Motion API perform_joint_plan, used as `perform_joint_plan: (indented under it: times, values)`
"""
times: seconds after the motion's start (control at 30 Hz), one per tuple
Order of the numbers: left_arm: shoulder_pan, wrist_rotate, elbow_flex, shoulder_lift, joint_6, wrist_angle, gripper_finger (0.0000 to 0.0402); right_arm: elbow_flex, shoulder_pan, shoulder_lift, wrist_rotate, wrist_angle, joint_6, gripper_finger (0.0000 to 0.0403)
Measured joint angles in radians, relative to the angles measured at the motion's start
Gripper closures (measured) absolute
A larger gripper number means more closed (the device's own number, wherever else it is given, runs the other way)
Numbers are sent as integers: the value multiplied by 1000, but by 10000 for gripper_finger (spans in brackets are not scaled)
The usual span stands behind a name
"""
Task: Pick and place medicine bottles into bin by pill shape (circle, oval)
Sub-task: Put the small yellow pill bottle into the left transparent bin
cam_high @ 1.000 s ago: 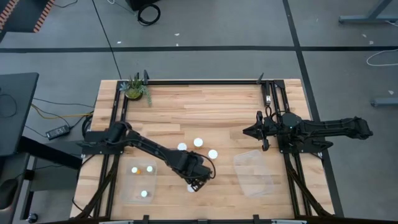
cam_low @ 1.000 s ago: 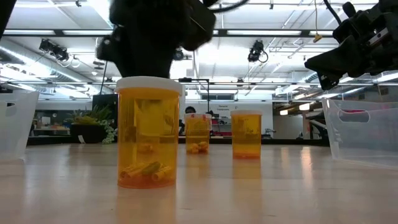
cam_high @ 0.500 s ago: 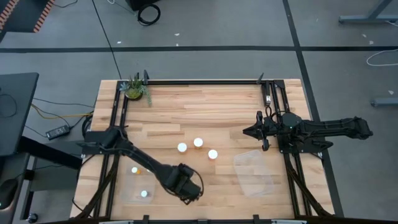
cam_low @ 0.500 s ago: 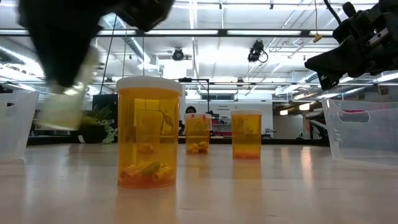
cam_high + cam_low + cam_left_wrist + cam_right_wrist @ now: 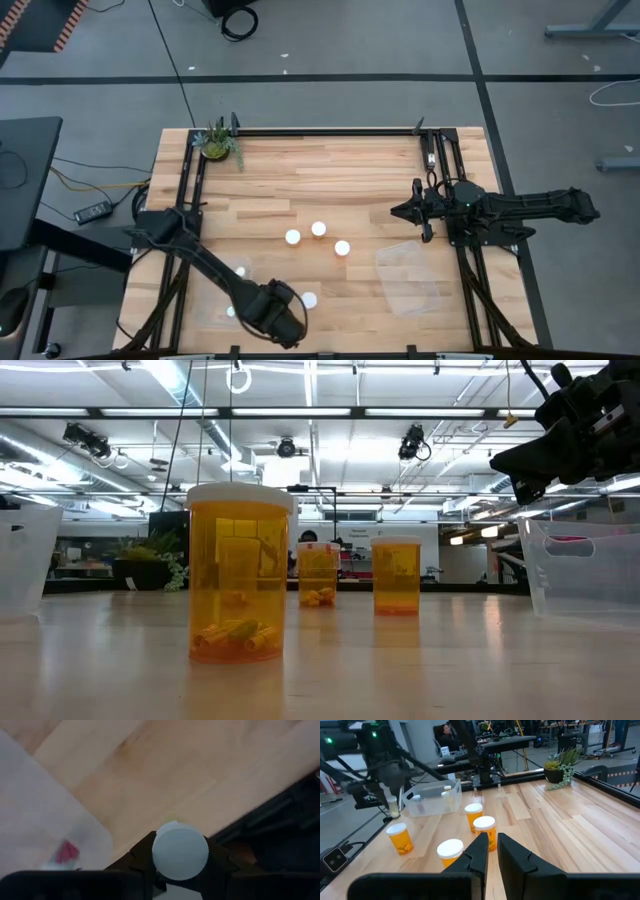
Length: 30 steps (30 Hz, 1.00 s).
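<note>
- The room: in the low view your tabletop (image 5: 350,170) faces an open workshop with strip lights overhead and desks far behind; grey floor surrounds the tabletop in the high view.
- The tabletop: pale wood planks inside a black frame, with a green potted plant (image 5: 217,143) at its far left corner.
- The two bins: a clear left bin (image 5: 215,295) lies at the near left of the tabletop, largely under your left arm, and a clear right bin (image 5: 410,276) lies at the near right, with nothing visible inside it.
- The arms: your left gripper (image 5: 280,318) hangs over the near edge of the tabletop, just beside the left bin, clenched on a white-capped medicine bottle (image 5: 180,850). Your right gripper (image 5: 402,211) waits above the right side of the tabletop, well apart from the bottles, its fingers close together with only a slit between them.
- The bottles still out: three (image 5: 318,230) stand in a cluster mid-tabletop and a fourth (image 5: 309,300) sits nearer the front edge, close to the left gripper.
- Progress, as a judgement: at least two white caps show in the left bin, so you are partway through; the held bottle wants dropping, and four remain on the tabletop.
</note>
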State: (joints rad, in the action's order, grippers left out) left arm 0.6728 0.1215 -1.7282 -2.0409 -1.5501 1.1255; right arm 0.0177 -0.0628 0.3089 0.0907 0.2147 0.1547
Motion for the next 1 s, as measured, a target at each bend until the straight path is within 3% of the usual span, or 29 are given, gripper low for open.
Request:
perform_joint_plan:
  times: [0.27, 0.7, 1.0]
  values:
    - [68, -71, 0, 69, -134, 81, 284, 0, 0, 0, 0, -5, -1, 356]
    - [208, -79, 0, 106, -373, 299, 286, 0, 0, 0, 0, -6, 1, 356]
    - [299, -91, 0, 105, -544, 359, 288, 0, 0, 0, 0, -6, 0, 356]
